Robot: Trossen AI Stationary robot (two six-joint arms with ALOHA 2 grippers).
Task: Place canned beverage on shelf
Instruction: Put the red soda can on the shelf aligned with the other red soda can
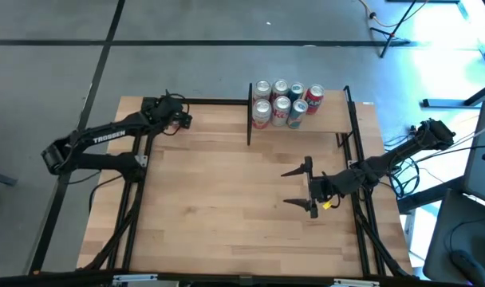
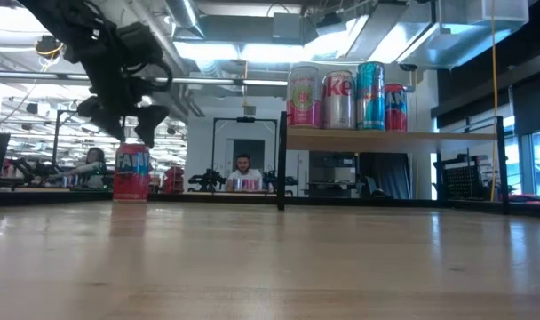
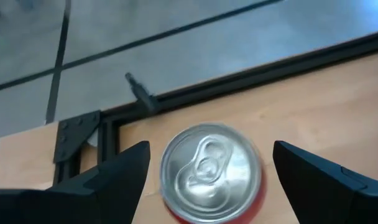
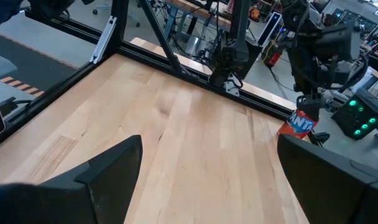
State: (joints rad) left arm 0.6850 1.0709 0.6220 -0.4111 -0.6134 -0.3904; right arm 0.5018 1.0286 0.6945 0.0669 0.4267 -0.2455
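So the left gripper (image 3: 207, 180) is hanging right above a red can (image 3: 209, 174) at the table's far-left corner, fingers spread wide either side of it, not touching, holding nothing. The can stands upright, long axis vertical, pull-tab top facing straight up at the wrist. Off to that gripper's right, the shelf (image 1: 332, 123) already has seven cans (image 1: 286, 102) standing on it. The right gripper (image 1: 308, 186) sits just in front of the shelf, jaws wide apart, empty.
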